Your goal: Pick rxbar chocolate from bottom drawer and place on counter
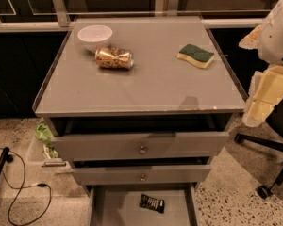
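One rxbar chocolate (152,203) lies crosswise in bottom drawer (114,212); gripper (266,95) at right, grip unclear.

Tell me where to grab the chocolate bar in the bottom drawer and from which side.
Grip the bar across its short width, coming straight down from above: it lies flat on the open bottom drawer floor, slightly skewed, with bare floor around it. The tool hangs beside the counter, at its right edge.
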Robot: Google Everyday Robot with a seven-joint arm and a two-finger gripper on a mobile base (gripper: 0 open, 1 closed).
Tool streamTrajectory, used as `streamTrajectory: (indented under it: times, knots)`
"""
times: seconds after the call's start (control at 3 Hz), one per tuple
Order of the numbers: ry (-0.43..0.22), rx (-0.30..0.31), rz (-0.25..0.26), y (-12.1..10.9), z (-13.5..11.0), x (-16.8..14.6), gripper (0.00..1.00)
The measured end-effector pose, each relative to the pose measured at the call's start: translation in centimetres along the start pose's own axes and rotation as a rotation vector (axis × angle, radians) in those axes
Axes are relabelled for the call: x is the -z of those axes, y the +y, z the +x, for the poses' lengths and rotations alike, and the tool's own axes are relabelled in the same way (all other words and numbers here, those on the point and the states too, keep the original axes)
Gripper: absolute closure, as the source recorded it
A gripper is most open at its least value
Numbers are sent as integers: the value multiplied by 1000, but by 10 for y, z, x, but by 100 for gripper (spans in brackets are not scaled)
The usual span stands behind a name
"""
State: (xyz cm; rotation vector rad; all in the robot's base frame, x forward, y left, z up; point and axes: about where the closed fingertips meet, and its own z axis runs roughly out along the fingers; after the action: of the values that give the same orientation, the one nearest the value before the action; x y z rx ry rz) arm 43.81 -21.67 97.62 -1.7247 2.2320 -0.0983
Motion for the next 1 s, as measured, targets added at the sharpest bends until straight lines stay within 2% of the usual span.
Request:
streamTrajectory:
  times: [0.67, 1.0]
  knots:
    - [-1, 20, -8, 9, 4, -11, 0]
    - [12, 49, -22, 32, 17, -36, 0]
